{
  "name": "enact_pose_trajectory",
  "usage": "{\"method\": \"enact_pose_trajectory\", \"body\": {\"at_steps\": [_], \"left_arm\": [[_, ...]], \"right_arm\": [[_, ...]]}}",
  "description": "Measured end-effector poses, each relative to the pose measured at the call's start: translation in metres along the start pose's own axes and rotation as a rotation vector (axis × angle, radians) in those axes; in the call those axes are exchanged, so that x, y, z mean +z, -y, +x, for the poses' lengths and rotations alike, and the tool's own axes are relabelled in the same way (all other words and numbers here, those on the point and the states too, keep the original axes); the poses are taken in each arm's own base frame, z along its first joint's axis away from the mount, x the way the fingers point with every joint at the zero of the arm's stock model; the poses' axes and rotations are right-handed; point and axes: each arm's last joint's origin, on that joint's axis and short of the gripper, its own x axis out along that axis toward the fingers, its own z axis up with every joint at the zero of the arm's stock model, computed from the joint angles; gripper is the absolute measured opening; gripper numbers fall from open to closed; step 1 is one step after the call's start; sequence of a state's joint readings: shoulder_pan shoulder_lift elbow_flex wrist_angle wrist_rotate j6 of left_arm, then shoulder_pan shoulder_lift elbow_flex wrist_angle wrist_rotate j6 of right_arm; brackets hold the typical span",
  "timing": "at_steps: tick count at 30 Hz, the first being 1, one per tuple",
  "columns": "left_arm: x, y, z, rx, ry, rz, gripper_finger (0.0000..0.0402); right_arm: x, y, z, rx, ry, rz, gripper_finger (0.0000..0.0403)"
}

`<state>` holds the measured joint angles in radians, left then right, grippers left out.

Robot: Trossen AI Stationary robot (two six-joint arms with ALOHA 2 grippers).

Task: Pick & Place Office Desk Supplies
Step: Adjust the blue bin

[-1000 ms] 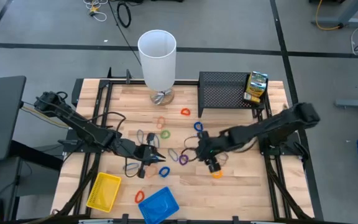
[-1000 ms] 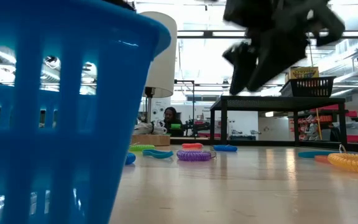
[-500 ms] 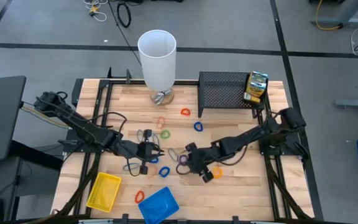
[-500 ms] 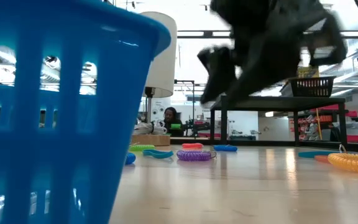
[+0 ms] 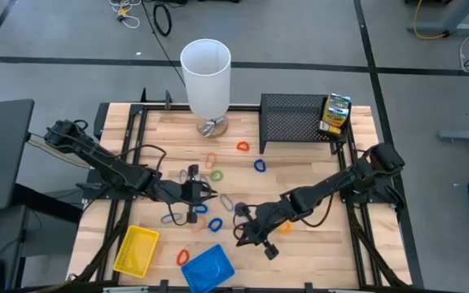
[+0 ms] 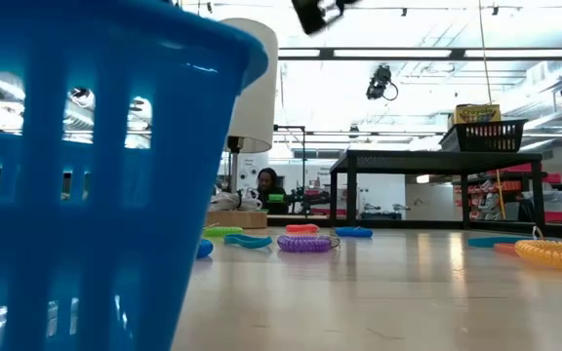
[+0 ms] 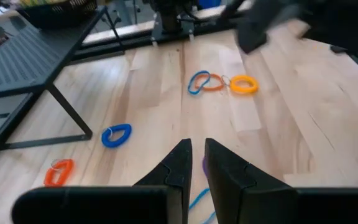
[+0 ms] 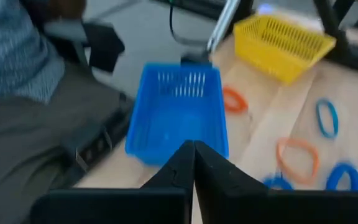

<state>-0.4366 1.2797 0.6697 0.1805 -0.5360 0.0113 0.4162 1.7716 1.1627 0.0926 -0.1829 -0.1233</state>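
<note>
Jaws pressed together toward blue tray (image 8: 178,111)

Both arms are dark, near-black, built of slim jointed links with thicker rounded housings at the joints; thin black cables loop loosely beside the left arm (image 5: 104,167) and trail along the right arm (image 5: 332,189). The left gripper (image 7: 196,163) ends in two matte black, wedge-shaped fingers with angular stepped faces, mounted on a broad black crossbar; the right gripper (image 8: 193,158) has the same tapered black fingers and flat crossbar.
</note>
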Motion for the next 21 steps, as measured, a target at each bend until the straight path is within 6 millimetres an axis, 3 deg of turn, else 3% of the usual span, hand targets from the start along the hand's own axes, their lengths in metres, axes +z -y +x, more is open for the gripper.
{"method": "enact_pose_trajectory", "body": {"at_steps": [4,11,21], "left_arm": [[0.003,0.000,0.000,0.014,0.030,-0.003,0.0053],[0.006,-0.001,-0.001,0.015,0.055,-0.019,0.0053],[0.010,-0.003,-0.003,0.060,0.081,-0.003,0.0053]], "right_arm": [[0.003,0.000,0.021,0.013,0.020,0.005,0.0004],[-0.007,0.004,0.074,0.105,-0.052,-0.011,0.0002],[-0.007,0.007,0.100,0.218,-0.176,0.001,0.0001]]}}
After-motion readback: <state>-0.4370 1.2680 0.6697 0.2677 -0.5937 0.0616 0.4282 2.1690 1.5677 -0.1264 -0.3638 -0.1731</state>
